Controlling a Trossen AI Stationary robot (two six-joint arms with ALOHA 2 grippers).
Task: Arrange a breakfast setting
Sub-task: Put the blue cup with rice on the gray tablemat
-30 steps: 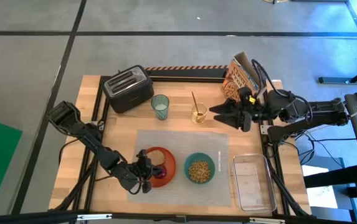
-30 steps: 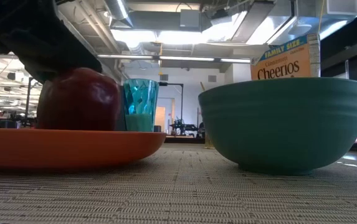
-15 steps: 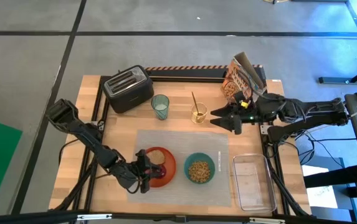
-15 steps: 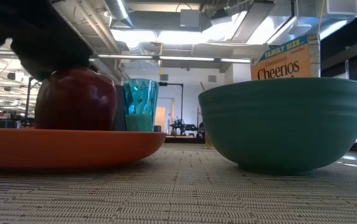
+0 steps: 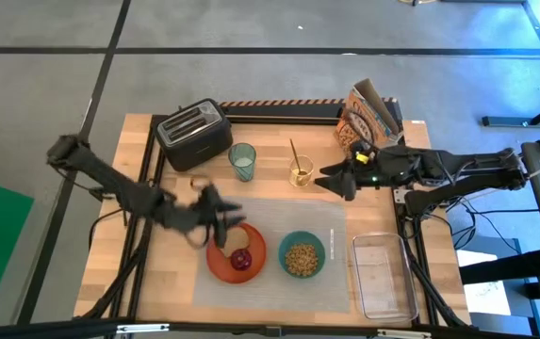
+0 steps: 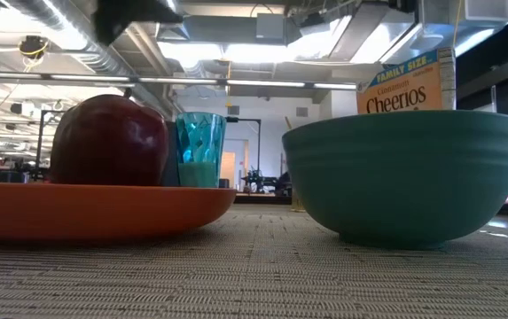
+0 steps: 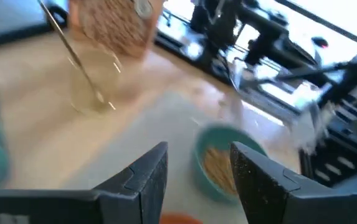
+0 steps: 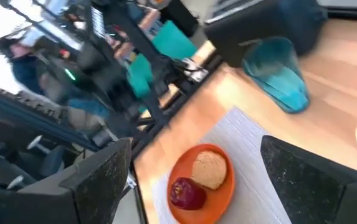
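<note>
The orange plate [image 5: 220,259] lies on the grey placemat [image 5: 279,218] with the toast slice [image 8: 209,168] and the red fruit [image 5: 241,261] on it. The teal bowl [image 5: 301,255] holds cereal beside the plate. The green glass [image 5: 242,162] stands beyond the mat. The gold spoon [image 5: 294,153] leans in a small clear glass [image 5: 301,173]. My left gripper [image 5: 232,215] hovers open and empty above the plate's far edge. My right gripper [image 5: 331,179] is open and empty, just right of the spoon's glass.
A black toaster [image 5: 194,134] stands at the far left and a cereal box [image 5: 368,115] at the far right. A clear plastic tub [image 5: 383,273] lies right of the mat. Bare wood lies between the glasses and the mat.
My left gripper has come off the red fruit, risen, and gone toward the table's far edge. The fruit stays on the plate. My right gripper has come down a little, still just right of the spoon's glass.
</note>
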